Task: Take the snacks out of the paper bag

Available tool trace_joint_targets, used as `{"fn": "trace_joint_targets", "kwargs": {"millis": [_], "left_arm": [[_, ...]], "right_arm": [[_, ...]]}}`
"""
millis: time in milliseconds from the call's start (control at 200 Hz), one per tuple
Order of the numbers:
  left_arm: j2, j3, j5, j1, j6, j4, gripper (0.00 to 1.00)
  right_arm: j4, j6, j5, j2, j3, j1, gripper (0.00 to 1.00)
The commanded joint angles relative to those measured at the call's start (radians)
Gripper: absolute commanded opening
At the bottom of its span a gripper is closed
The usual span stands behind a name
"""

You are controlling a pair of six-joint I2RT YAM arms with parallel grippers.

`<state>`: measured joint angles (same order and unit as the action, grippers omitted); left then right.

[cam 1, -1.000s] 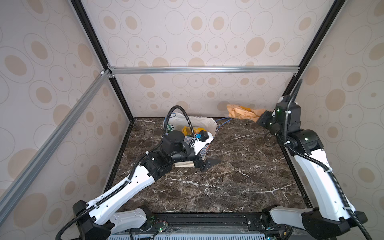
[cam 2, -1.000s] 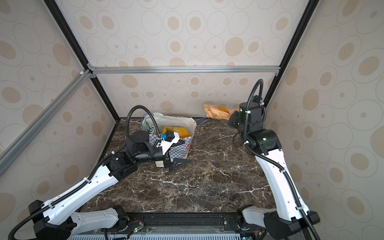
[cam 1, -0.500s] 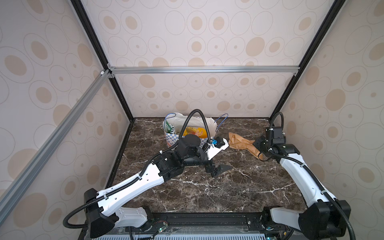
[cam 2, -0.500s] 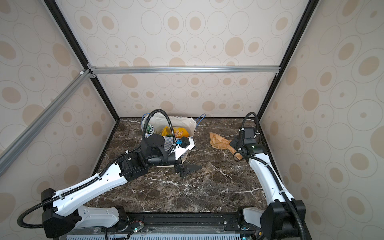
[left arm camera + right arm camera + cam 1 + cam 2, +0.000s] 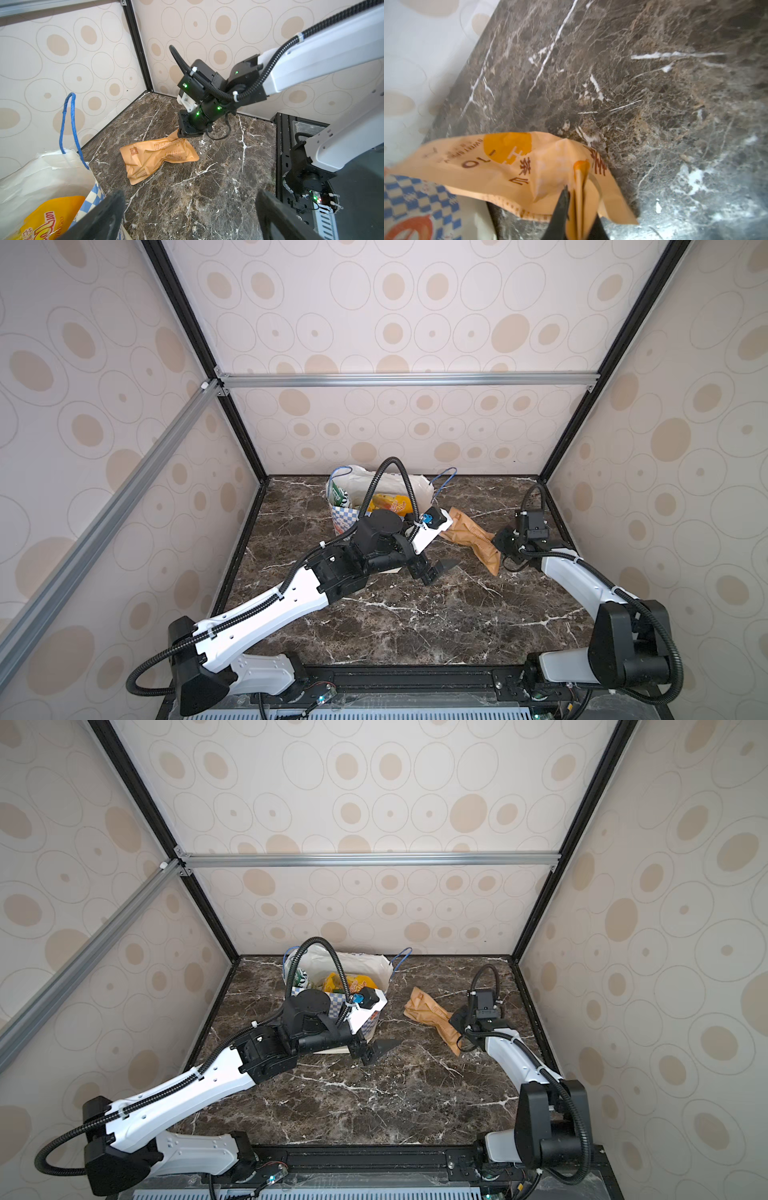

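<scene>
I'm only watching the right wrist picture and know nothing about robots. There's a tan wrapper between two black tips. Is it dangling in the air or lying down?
Observer: Dangling in the air. In both top views the tan pouch hangs from the right gripper above the marble table, to the right of the paper bag.
Operator: Is the bag empty?
Observer: No. The left wrist view shows a yellow packet inside it.
Operator: What's the other arm doing?
Observer: The left gripper stands wide open, holding nothing, just in front of the bag.
</scene>
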<state>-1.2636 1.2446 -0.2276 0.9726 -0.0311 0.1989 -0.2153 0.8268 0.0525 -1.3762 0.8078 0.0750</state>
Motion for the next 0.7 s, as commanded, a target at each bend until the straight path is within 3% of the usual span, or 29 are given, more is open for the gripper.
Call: {"fn": "trace_joint_targets", "kwargs": {"millis": [0,230,500,695], "left_arm": [[-0.023,0.052,0.038,0.009,0.029,0.003,0.98],[-0.038,0.078,0.114,0.008,0.058,0.023,0.98],[-0.054,0.141,0.261,0.0,0.101,0.071,0.98],[-0.075,0.22,0.356,-0.033,0.14,0.12,0.98]], "right_arm": [[0.042,0.017,0.084,-0.016,-0.07,0.026,0.24],[-0.027,-0.018,0.078,-0.005,-0.06,0.067,0.35],[-0.222,-0.046,-0.078,0.099,0.07,0.084,0.77],[-0.249,-0.088,-0.052,0.179,0.176,0.117,0.81]]}}
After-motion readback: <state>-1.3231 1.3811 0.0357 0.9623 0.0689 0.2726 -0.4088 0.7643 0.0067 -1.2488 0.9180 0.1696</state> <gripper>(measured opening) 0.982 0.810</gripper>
